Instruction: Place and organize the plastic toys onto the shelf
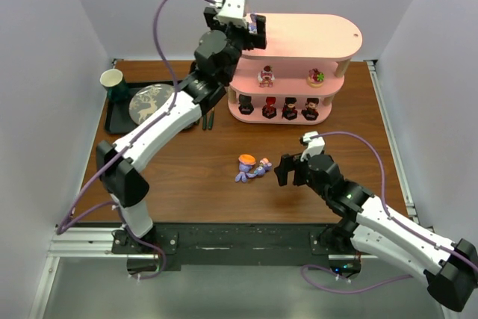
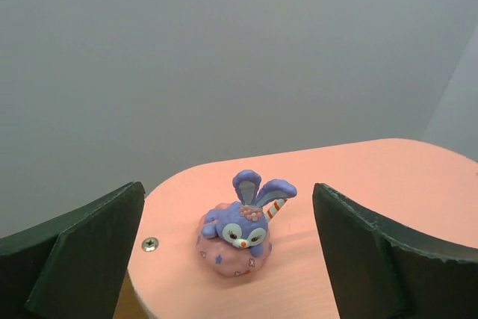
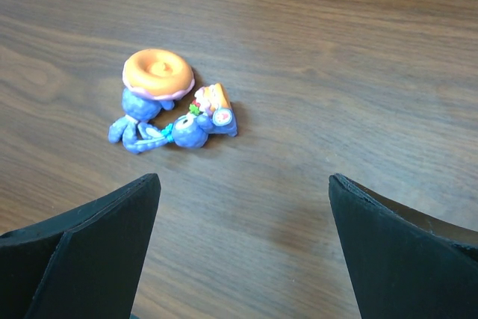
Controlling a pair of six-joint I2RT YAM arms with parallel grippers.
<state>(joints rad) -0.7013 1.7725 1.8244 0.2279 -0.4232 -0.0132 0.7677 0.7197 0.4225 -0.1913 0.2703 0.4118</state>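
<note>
Left wrist and top external views show bunny toy (image 2: pixel 239 228) on shelf (image 2: pixel 373 169) top.

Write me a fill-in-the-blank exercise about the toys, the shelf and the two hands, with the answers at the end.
The shelf holds ___ dark toys on its lowest tier.
The bunny toy before the left hand sits on the shelf's ___ level.
The right hand faces two toys lying on the ___.
Both hands are ___.
Missing words: four; top; table; open.
</note>
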